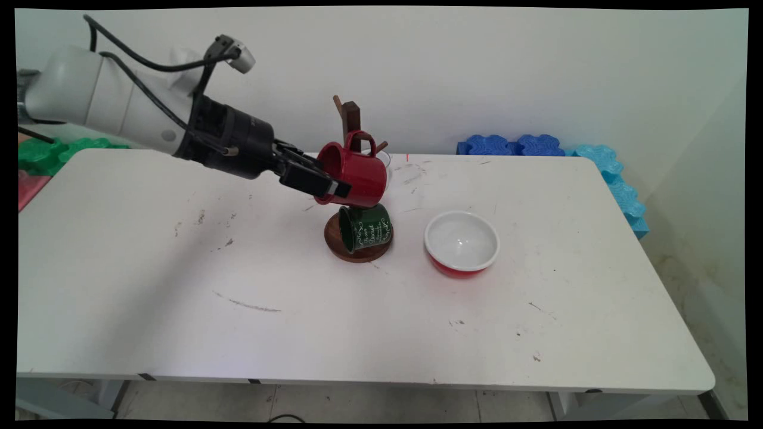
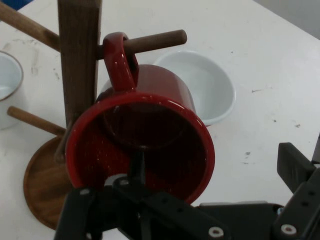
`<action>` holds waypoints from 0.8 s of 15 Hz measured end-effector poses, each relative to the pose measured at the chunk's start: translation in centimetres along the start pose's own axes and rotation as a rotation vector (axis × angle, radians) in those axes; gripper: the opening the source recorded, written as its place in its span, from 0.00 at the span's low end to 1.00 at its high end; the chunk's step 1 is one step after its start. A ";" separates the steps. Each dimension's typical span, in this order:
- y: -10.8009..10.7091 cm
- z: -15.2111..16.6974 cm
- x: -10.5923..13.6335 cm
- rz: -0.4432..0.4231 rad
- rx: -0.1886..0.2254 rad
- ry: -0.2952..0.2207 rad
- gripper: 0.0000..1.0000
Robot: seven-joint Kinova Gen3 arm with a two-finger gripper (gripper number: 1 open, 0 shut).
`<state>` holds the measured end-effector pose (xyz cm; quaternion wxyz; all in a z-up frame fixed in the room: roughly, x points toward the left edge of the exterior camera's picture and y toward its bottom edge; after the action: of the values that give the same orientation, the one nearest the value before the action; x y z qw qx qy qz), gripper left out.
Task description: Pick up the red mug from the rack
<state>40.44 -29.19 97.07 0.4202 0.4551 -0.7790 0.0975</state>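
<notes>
**Tool open at the red mug on the rack**

My tool [image 1: 329, 186] is released. One finger [image 2: 295, 167] stands clear of the red mug [image 1: 354, 173], with bare tabletop [image 1: 179, 286] showing between them. The other finger shows in front of the mug's mouth in the hand view.

The mug lies on its side, mouth towards my tool. Its handle is hooked over a peg [image 2: 160, 41] of the wooden rack [image 1: 350, 116], and that peg appears to carry it.

A green mug [image 1: 365, 227] hangs lower on the same rack, just above the round base [image 1: 357, 251]. The rack stands near the middle of the tabletop, towards the far edge.

A white-lined red bowl [image 1: 462, 243] sits upright just beside the base, on the side towards the right edge. Blue foam blocks [image 1: 515, 145] line the far right corner.
</notes>
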 end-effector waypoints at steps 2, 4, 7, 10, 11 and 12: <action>0.0 0.6 -0.1 0.004 -0.001 0.002 1.00; 0.0 1.1 -0.2 0.009 -0.002 0.003 1.00; 0.0 2.0 -0.3 0.018 -0.004 0.005 1.00; 0.1 2.6 -0.4 0.025 -0.006 0.006 1.00; 0.1 2.7 -0.4 0.026 -0.006 0.007 1.00; 0.1 2.9 -0.4 0.029 -0.006 0.007 1.00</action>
<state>38.80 -30.44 95.00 0.4229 0.4422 -0.7843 0.1026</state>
